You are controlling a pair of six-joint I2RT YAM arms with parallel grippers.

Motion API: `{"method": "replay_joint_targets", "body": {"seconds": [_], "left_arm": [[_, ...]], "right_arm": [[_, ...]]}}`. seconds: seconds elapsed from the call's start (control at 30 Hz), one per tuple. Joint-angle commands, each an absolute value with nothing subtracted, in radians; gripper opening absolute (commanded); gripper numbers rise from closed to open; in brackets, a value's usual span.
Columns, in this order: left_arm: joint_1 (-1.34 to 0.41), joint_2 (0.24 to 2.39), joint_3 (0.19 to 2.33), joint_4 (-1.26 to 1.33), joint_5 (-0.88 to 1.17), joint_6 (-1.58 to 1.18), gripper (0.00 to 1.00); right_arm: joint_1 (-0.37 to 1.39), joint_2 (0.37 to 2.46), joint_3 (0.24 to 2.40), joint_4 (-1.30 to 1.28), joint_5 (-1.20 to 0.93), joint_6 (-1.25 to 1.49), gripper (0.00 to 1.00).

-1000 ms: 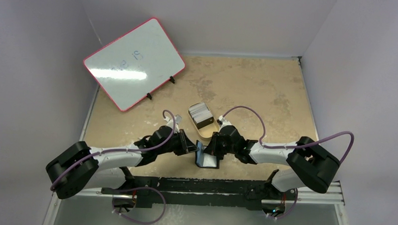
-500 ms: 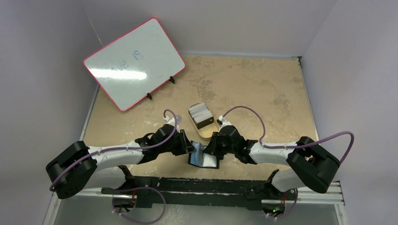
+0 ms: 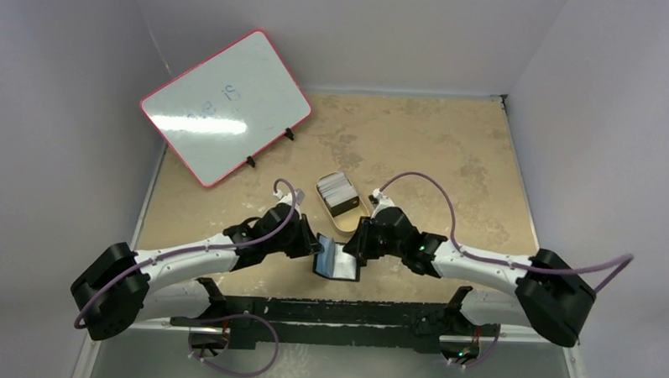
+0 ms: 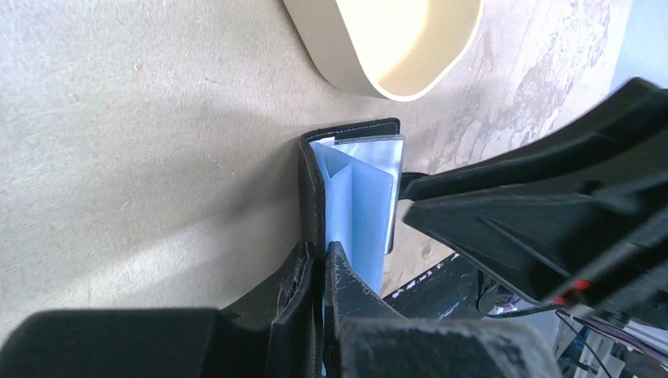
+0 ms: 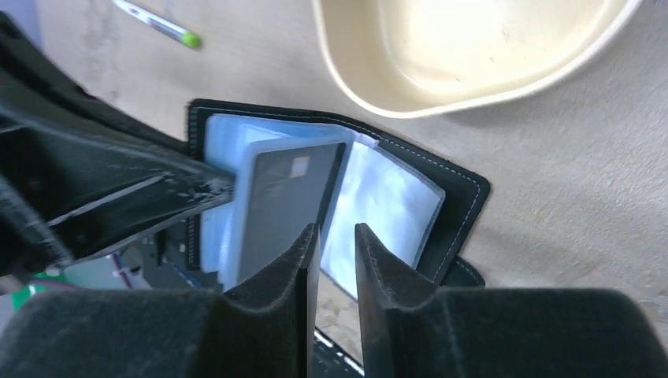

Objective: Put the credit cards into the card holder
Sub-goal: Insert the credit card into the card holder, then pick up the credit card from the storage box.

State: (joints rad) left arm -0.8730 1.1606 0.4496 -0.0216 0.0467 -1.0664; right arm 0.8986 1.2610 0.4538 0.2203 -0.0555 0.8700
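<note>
The card holder [image 3: 335, 262] stands open on the table between my two arms, showing bluish clear sleeves [image 4: 356, 189]. My left gripper [image 4: 321, 250] is shut on its black left cover [image 4: 309, 185]. A dark grey credit card [image 5: 287, 197] sits in a sleeve in the right wrist view. Just behind that card, my right gripper [image 5: 336, 230] is open, and a clear sleeve and the holder's black edge show through the gap. From above, the left gripper [image 3: 316, 243] and right gripper [image 3: 356, 247] flank the holder. Other whitish credit cards [image 3: 334, 186] lie stacked in the tan tin.
The tan oval tin [image 3: 344, 210] stands just beyond the holder, close to both grippers. A pen with a green tip [image 5: 157, 22] lies on the table past the holder. A pink-framed whiteboard [image 3: 225, 105] leans at the far left.
My right gripper's jaws have spread apart, and that arm's elbow has swung out to the right. The left gripper opened briefly and shut again on the cover. The holder shifted slightly left.
</note>
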Motion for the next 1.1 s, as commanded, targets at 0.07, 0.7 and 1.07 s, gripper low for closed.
{"method": "replay_joint_targets", "body": {"seconds": [0.07, 0.7, 1.07], "left_arm": [[-0.878, 1.110, 0.527, -0.129, 0.000, -1.036, 0.00], [-0.881, 1.111, 0.504, -0.089, 0.001, -1.057, 0.00], [-0.881, 1.131, 0.502, -0.152, -0.080, -1.049, 0.22]], "right_arm": [[0.922, 1.122, 0.546, 0.115, -0.001, 0.899, 0.33], [0.995, 1.304, 0.686, 0.033, 0.065, 0.911, 0.45], [0.988, 1.185, 0.753, -0.141, 0.249, 0.653, 0.44]]}}
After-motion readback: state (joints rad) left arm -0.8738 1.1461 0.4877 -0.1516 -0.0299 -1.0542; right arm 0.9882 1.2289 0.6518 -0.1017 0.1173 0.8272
